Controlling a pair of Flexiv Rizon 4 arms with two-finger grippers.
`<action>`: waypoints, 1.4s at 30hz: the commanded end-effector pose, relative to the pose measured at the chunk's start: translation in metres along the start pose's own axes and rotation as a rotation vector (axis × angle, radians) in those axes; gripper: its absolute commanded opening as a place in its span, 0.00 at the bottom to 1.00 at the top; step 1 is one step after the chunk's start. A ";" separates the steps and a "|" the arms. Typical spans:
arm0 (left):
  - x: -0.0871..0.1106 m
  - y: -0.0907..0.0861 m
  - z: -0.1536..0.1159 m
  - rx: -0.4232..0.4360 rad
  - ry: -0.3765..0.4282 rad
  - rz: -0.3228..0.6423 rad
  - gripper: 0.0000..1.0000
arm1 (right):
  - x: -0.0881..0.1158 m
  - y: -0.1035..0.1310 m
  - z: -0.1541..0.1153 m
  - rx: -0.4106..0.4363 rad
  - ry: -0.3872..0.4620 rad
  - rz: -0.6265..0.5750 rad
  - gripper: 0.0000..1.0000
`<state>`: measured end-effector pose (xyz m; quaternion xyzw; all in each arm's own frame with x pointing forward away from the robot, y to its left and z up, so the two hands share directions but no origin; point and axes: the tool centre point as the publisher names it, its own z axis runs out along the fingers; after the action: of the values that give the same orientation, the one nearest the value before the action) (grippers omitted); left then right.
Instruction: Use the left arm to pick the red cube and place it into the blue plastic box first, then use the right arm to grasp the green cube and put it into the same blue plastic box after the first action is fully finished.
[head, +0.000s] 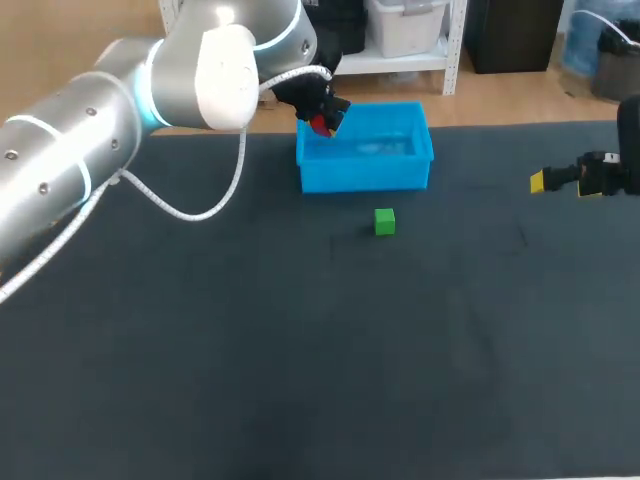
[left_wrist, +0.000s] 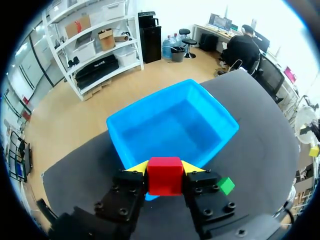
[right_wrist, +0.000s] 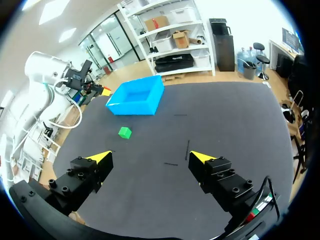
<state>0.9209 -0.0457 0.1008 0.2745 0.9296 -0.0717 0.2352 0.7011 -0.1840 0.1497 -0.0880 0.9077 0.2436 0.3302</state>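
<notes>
The first step is at its placing end. Over the dark table (head: 300, 380), the left arm (head: 110, 110) comes in from its own side and stretches across to the far edge, where the blue plastic box (head: 365, 172) stands. Its wrist tips downward, so the left gripper (left_wrist: 165, 169) hangs above the box's left end. The fingers are clenched on the red cube (left_wrist: 165, 176) from two sides, with a yellow tip showing at each flank.

In the left wrist view the cube sits over the box wall nearest the gripper, with the bare blue bottom ahead of it. I judge that it is over the rim rather than well inside. The next move seems to call for a short carry forward over the bottom, a lowering, and a release of the fingers. The arm would then have to pull clear of the box before anything else starts.

The right gripper (right_wrist: 150, 159) hangs at the table's right side, well apart from the box, its fingers spread wide with nothing between them.

The green cube (head: 385, 221) lies on the table just in front of the box, apart from it and not yet picked up.
</notes>
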 end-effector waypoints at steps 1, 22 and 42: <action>-0.021 0.005 0.014 0.008 0.051 0.003 0.00 | 0.000 0.000 -0.001 0.000 0.000 -0.001 1.00; -0.016 0.009 0.039 0.030 0.101 -0.008 0.00 | 0.000 0.000 -0.001 0.000 0.000 -0.001 1.00; -0.014 0.007 0.064 0.027 0.200 -0.019 0.29 | 0.000 0.000 -0.001 0.000 0.000 -0.001 1.00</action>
<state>0.9412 -0.0552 0.0538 0.2671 0.9328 -0.0819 0.2276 0.7011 -0.1840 0.1497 -0.0880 0.9077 0.2436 0.3301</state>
